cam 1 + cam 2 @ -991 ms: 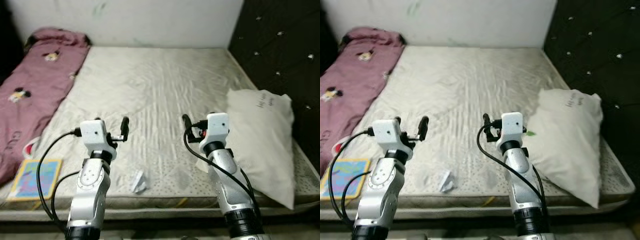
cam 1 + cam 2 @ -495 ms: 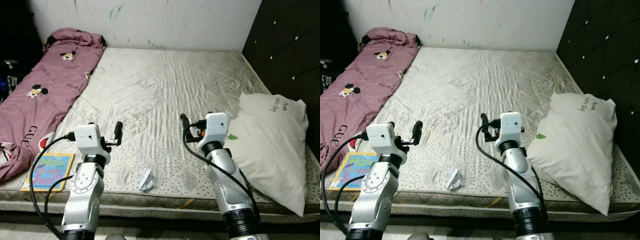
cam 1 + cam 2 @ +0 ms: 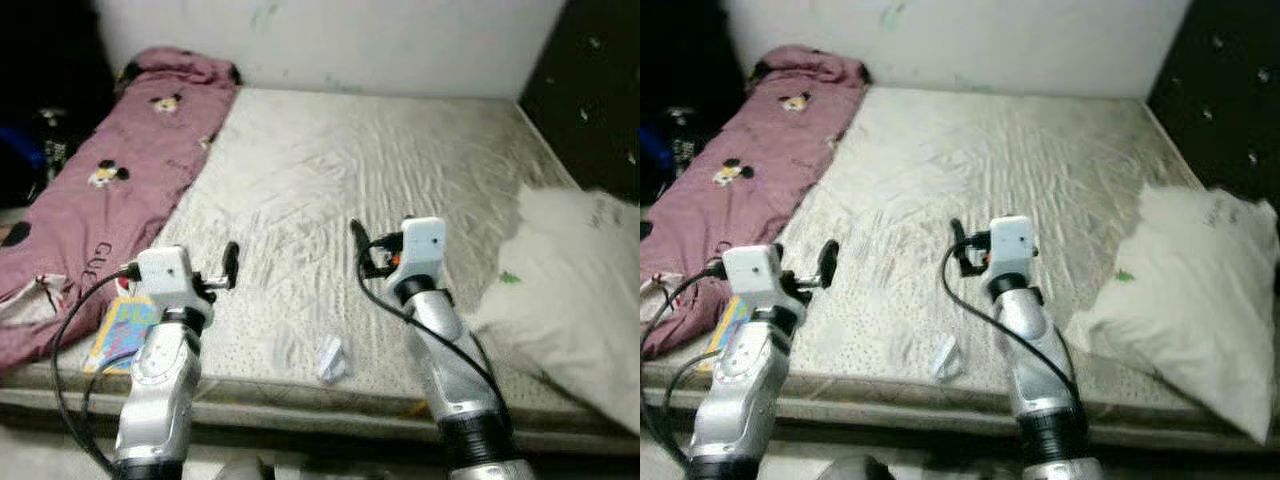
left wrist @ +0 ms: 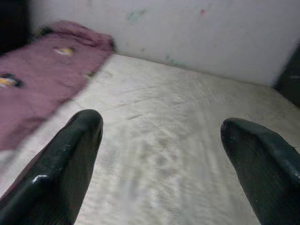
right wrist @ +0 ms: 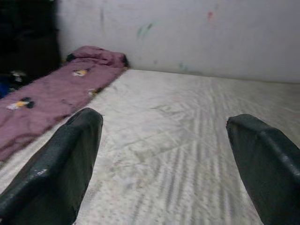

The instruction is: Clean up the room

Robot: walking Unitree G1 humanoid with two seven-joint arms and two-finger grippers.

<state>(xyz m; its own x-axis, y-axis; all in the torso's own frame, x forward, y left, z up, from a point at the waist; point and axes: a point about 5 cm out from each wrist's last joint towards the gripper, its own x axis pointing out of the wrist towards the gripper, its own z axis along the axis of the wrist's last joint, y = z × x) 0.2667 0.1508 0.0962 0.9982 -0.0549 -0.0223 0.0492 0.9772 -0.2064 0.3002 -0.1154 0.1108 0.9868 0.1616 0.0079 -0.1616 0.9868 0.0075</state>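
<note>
Standing at the bed (image 3: 400,150) with both tools spread and empty — left tool (image 3: 205,275), right tool (image 3: 365,245) — I judge cleanup barely begun: crumpled paper (image 3: 329,357) near the front edge, book (image 3: 118,330) and blanket (image 3: 110,190) left, pillow (image 3: 575,300) right.

1. The pink blanket (image 3: 120,190) carries dark letters near its lower edge that look like "GUC", blurred.
2. The white pillow (image 3: 1200,290) bears dark handwriting, too blurred to read.
3. The book (image 3: 118,330) cover's lettering is illegible.
</note>
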